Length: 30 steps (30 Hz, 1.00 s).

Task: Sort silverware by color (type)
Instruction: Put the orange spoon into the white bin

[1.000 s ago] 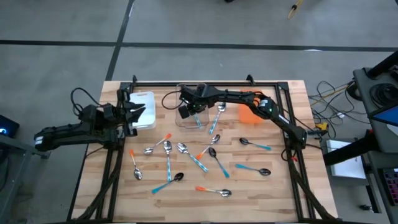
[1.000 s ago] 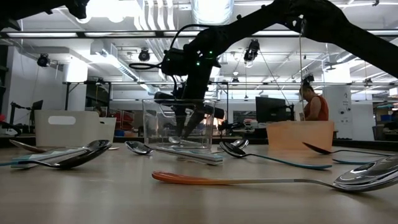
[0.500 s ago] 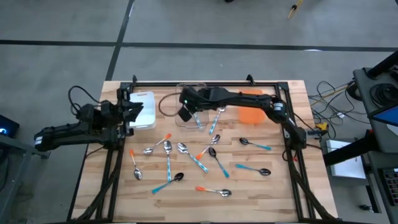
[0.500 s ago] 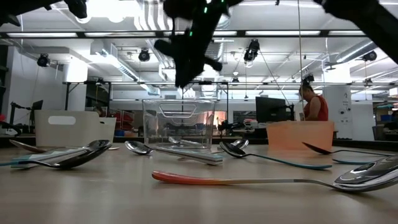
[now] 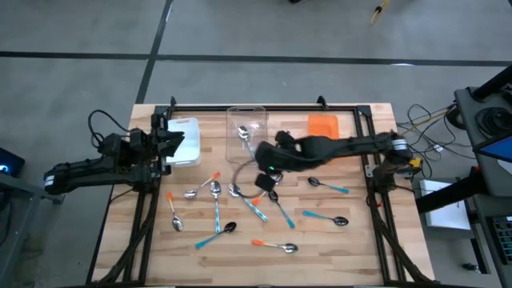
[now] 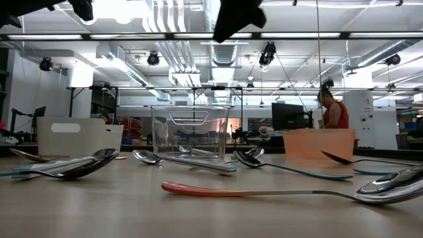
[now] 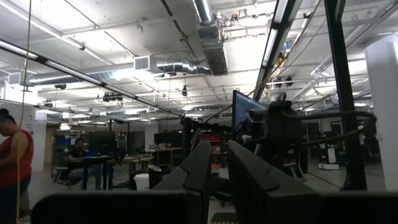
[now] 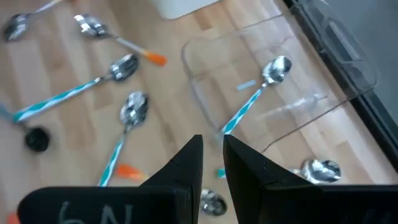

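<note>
Spoons scattered mid-table, one light blue one already lying in the clear bin.

My right gripper (image 5: pixel 264 181) hangs above the loose spoons (image 5: pixel 232 210) in the middle of the table, its fingers (image 8: pixel 186 165) nearly closed with a narrow slot between them, holding nothing. The left gripper (image 5: pixel 170 144) waits beside the white bin (image 5: pixel 190 126), fingers a slit apart and empty. I judge these spoons light and stiff, with slick rounded bowls that would skid. I'd pinch the thin plastic handle near its middle, across its width. The clear bin (image 8: pixel 341 68) holds a spoon (image 8: pixel 256 97); the orange bin (image 5: pixel 323 125) sits beyond.
</note>
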Each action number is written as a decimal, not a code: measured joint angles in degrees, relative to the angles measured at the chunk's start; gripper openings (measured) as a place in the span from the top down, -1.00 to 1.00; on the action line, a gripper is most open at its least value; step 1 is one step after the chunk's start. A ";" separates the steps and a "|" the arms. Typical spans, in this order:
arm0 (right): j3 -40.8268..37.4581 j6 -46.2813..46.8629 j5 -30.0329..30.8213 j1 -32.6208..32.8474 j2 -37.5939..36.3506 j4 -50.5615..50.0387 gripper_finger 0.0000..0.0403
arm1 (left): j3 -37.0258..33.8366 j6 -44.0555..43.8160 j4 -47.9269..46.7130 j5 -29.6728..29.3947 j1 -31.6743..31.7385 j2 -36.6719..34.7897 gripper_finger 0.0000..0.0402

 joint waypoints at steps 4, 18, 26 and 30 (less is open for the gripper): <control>-10.82 -0.85 -0.08 2.90 -5.85 9.16 0.73 | 0.01 -2.66 -0.47 -0.02 0.00 1.23 0.82; -33.91 -5.61 -0.06 5.01 -17.47 28.45 0.73 | 0.03 -22.42 -7.72 -0.02 0.00 9.75 0.82; -40.42 -7.81 -0.08 5.01 -22.01 32.68 0.73 | 6.61 -27.35 -23.97 -0.04 0.01 15.66 0.82; -43.01 -8.25 -0.06 4.99 -24.61 34.15 0.73 | 14.90 -26.47 -44.44 -1.19 0.04 20.28 0.82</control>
